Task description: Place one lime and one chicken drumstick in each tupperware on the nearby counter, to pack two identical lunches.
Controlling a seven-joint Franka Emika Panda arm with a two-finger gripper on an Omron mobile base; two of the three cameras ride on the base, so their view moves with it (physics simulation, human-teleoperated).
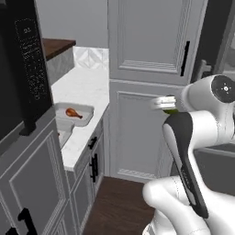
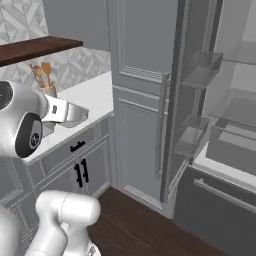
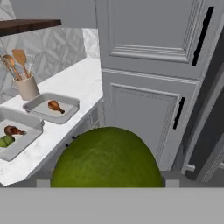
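A big yellow-green lime (image 3: 107,159) sits between my gripper's fingers, close to the hand camera; my gripper (image 1: 161,103) is shut on it, held in the air in front of the tall grey cabinet, right of the counter (image 1: 87,87). In the left base view a sliver of the lime (image 1: 171,111) shows under the hand. Two light-grey tupperware trays lie on the counter. The farther tupperware (image 3: 70,101) holds one chicken drumstick (image 3: 55,106). The nearer tupperware (image 3: 26,119) holds a drumstick (image 3: 13,130) and a second lime (image 3: 5,141).
A beige cup with wooden utensils (image 3: 26,86) stands behind the trays, under a dark wooden shelf (image 3: 28,25). A tall grey cabinet (image 1: 151,92) rises past the counter's end. The open fridge (image 2: 220,130) is to the right. A dark appliance (image 1: 23,69) stands at left.
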